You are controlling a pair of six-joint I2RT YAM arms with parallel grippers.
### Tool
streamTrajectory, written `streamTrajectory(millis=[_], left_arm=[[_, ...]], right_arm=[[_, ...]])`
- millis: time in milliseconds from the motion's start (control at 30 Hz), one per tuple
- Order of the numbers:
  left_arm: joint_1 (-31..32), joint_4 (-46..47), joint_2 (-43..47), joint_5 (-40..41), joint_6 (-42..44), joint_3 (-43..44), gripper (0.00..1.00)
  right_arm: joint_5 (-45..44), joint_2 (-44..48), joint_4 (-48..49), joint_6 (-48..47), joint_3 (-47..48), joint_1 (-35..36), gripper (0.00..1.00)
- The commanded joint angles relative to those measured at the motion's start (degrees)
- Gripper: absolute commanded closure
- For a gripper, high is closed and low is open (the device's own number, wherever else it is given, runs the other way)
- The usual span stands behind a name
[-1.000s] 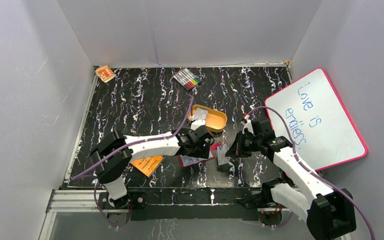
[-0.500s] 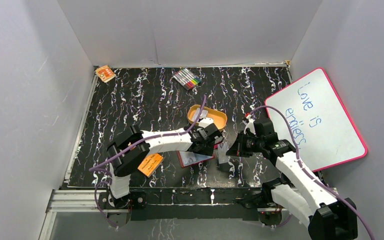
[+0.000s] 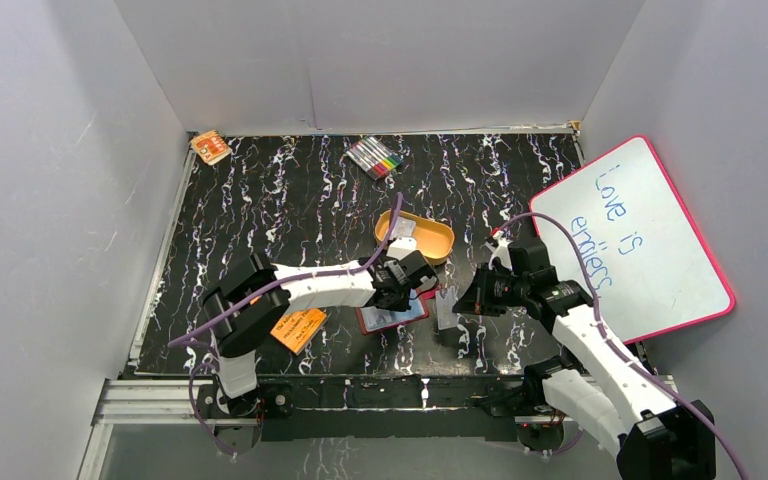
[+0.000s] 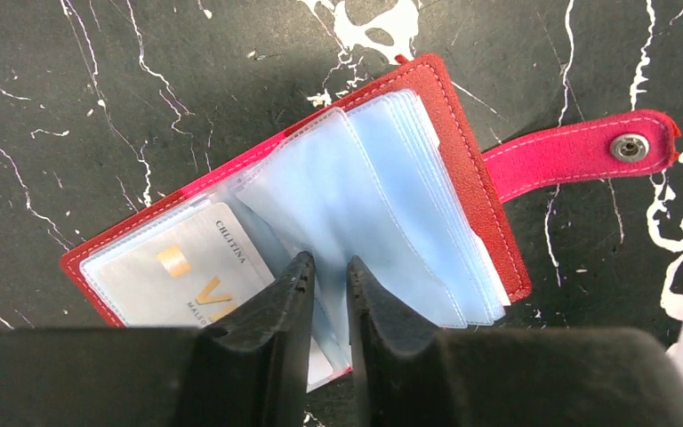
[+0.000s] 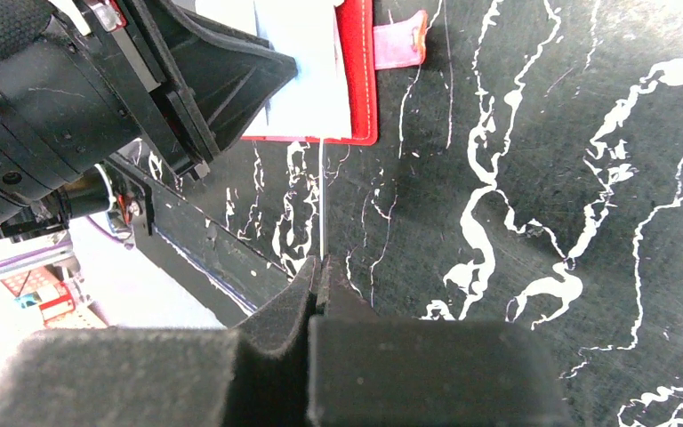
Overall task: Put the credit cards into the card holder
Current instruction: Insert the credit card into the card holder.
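**While the card holder lies open, one card stands edge-on beside it**

Spread flat on the black, white-veined counter (image 3: 290, 220), the red card holder (image 4: 427, 98) shows its bluish-clear pockets fanned out and its snap tab (image 4: 587, 147) lying out to one side. Only the left wrist view shows a second card (image 4: 173, 271) already in a pocket. It is printed "CHLITINA" above a gold chip and a large gold "V". The left end effector (image 4: 327, 262) is down on the pocket leaves with its fingers a narrow gap apart, and I cannot tell whether they pinch a leaf.

The right end effector (image 5: 317, 265) is clenched on a credit card (image 5: 322, 196). Its own camera sees the card as a thin white line, its far end at the holder's near edge. From above, the same card is a grey rectangle just right of the holder. The whiteboard (image 3: 660, 230) at the right reads "Love is", with a less legible line beneath.
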State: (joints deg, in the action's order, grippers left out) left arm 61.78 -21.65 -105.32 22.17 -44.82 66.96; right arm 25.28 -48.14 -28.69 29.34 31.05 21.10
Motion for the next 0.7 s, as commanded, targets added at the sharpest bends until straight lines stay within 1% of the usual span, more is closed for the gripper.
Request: streamTrajectory(millis=[0, 133, 233, 400, 600, 667], left_arm=[[0.2, -4.6, 0.6, 0.4, -0.3, -3.6, 0.86], [0.2, -4.3, 1.1, 0.2, -0.7, -4.5, 0.95], [0.2, -4.2, 1.7, 0.0, -0.9, -5.0, 0.99], [0.2, -3.6, 2.7, -0.1, -1.1, -6.3, 1.0], [0.2, -3.2, 2.7, -0.3, -1.2, -7.1, 1.0], [0.2, -3.1, 2.6, -0.3, -1.2, -7.3, 1.0]], right_arm=[[4.6, -1.5, 2.4, -1.1, 0.8, 0.0, 1.0], [7.9, -3.8, 3.9, -1.6, 0.4, 0.1, 1.0], [9.8, -4.5, 5.4, -1.6, 0.4, 0.1, 1.0], [12.6, -7.8, 7.3, -2.5, 1.1, 1.3, 1.0], [11.4, -12.4, 7.7, -4.5, 3.2, 2.0, 1.0], [12.6, -14.9, 10.3, -3.9, 3.5, 2.1, 1.0]])
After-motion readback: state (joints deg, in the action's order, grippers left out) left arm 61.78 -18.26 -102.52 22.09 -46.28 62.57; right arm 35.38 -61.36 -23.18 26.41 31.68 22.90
